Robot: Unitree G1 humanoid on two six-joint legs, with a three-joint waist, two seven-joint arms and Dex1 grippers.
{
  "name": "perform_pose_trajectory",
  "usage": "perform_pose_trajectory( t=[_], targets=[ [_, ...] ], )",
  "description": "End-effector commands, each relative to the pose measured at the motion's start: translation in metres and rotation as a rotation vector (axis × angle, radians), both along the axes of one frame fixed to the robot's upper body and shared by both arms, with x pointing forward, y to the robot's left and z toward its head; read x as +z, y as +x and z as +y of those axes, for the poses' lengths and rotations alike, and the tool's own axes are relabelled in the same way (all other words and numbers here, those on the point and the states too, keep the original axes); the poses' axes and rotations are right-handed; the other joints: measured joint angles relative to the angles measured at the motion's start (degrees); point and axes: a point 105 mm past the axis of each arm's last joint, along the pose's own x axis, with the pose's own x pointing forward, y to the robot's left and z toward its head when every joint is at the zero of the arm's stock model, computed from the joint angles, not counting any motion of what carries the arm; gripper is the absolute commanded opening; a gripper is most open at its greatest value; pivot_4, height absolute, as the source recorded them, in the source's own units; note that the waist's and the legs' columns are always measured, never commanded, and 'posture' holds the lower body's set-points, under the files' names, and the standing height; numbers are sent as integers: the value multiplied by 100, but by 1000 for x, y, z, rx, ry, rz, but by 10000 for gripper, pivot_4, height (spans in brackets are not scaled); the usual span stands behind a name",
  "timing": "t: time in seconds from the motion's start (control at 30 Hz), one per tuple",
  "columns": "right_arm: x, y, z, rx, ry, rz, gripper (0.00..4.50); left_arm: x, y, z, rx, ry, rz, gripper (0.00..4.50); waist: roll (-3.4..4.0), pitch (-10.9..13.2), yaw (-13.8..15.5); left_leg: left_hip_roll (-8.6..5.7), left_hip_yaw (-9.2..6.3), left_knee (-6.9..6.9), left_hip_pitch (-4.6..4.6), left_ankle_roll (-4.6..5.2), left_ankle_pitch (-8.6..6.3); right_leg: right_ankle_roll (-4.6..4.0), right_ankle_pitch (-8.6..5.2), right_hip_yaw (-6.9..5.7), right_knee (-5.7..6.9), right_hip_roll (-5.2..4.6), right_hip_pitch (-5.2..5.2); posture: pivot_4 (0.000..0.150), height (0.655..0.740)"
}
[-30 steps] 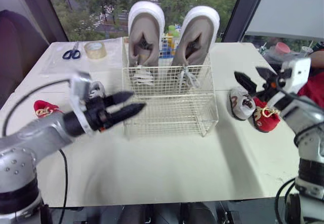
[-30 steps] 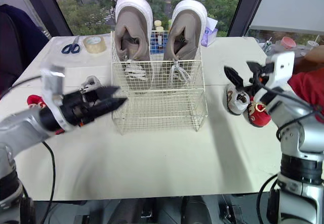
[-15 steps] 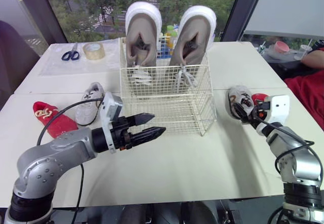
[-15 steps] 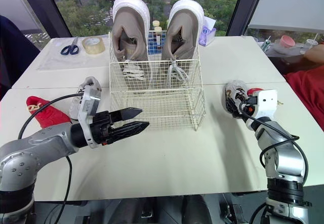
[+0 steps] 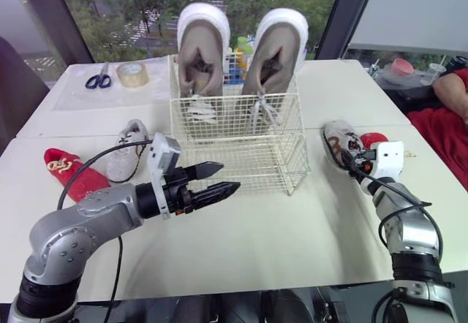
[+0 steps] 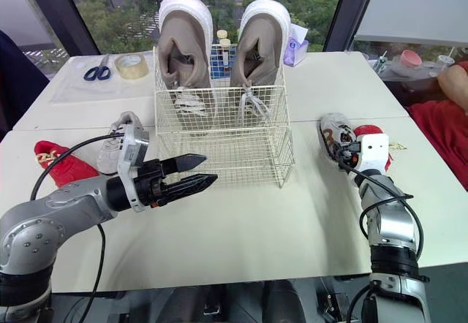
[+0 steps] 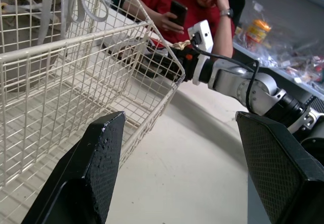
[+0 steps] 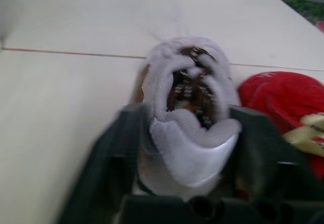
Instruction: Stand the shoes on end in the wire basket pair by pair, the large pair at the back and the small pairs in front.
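The right gripper (image 8: 188,130) is the nearer one, half open and closing astride the heel of the small white sneaker (image 5: 336,137). The sneaker lies on the table (image 5: 292,224) at 3 o'clock of the wire basket (image 5: 241,165), toe toward 12. The left gripper (image 5: 228,178) hovers agape at the basket's 7.

Bright daylight pours in through the window (image 5: 131,1) behind the table (image 6: 241,221), so the pale tabletop is evenly and softly lit. The wire basket (image 6: 219,147) throws only a faint, soft-edged shadow onto the table at its right front, while the window frame (image 5: 44,16) stays dark.
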Motion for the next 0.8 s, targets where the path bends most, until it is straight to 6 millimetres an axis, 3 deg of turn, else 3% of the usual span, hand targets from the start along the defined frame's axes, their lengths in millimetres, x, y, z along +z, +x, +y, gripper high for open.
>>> perform_pose_trajectory(
  t=[0.03, 0.1, 0.17, 0.3, 0.4, 0.5, 0.67, 0.8],
  targets=[
    [-6, -1, 3, 2, -14, 20, 6710, 9, 0, 1, -8, 6, -49, 36075, 1, 0, -3, 0, 0, -1, 0, 0, 0, 1, 0, 0, 0, 1, -1, 1500, 7400],
    [4, -4, 5, 11, -33, -15, 81, 17, 1, 4, -19, -19, -57, 36075, 1, 0, 12, 0, 0, -3, 0, -1, 1, 1, 0, 0, 0, 1, -1, 1500, 7400],
    [29, -6, 7, 19, -73, -99, 81, 36, 4, 13, -35, -86, -69, 36075, 4, 2, 17, 0, 0, -3, -2, -1, 1, 1, 0, 0, 0, 0, -3, 1500, 7400],
    [109, -19, 6, 19, -126, -348, 81, 80, 15, 35, -78, -225, -113, 36075, 40, 23, 10, -1, 0, -4, -12, -1, 1, 1, 0, 0, 0, -1, -17, 1500, 7400],
    [154, -33, 7, 13, -154, -474, 81, 101, 26, 42, -109, -292, -122, 36075, 46, 24, 13, -3, 3, -9, -11, 3, 4, 5, -1, 1, 0, 0, -19, 1500, 7400],
    [201, -53, 17, 39, -167, -616, 0, 126, 39, 48, -173, -391, -119, 43735, 31, 23, 25, -3, 2, -23, -5, 7, 15, 12, -1, -1, 1, 4, -16, 1500, 7400],
    [289, -103, 71, 239, -408, -881, 0, 176, 62, 52, -222, -474, -201, 44638, 30, 27, 10, -8, 6, -43, -4, 1, 24, 26, 7, 0, -5, 6, -21, 1500, 7400],
    [317, -124, 107, 363, -536, -972, 0, 208, 75, 58, -252, -520, -254, 44638, 15, 19, -9, -3, 10, -68, 7, 2, 24, 30, 8, 0, -12, 11, -23, 1500, 7400]
  ],
)
